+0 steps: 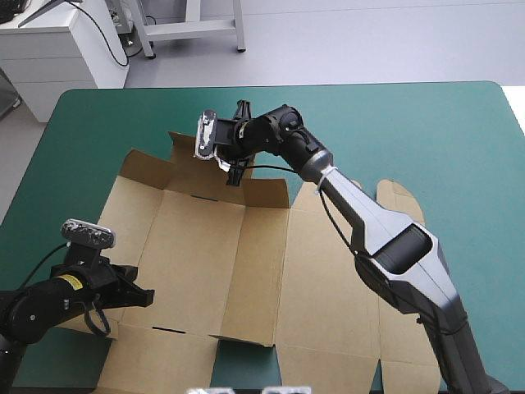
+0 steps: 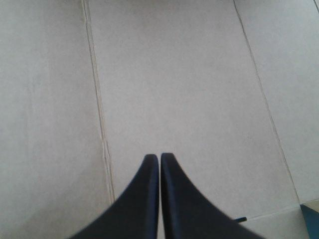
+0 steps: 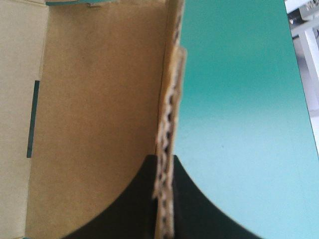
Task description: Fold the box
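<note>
The right arm (image 1: 402, 254) wears a silver-grey shell with a dark glossy panel; the left arm (image 1: 41, 308) is black with a yellow label (image 1: 72, 281). The left hand (image 2: 159, 157) and right hand (image 3: 164, 158) each show 2 black fin-shaped fingers (image 2: 144, 199).

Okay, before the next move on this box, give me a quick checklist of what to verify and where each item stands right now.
1. Right gripper has the box by its far wall: ok, the board's edge sits between its fingers.
2. Far wall raised: ok, it stands up from the base.
3. Left gripper shut over the flat board at the box's left side: ok.
4. Left gripper actually pressing the board down: cannot tell.
5. Near flaps raised: not ok, they lie flat on the teal-green cover.
</note>
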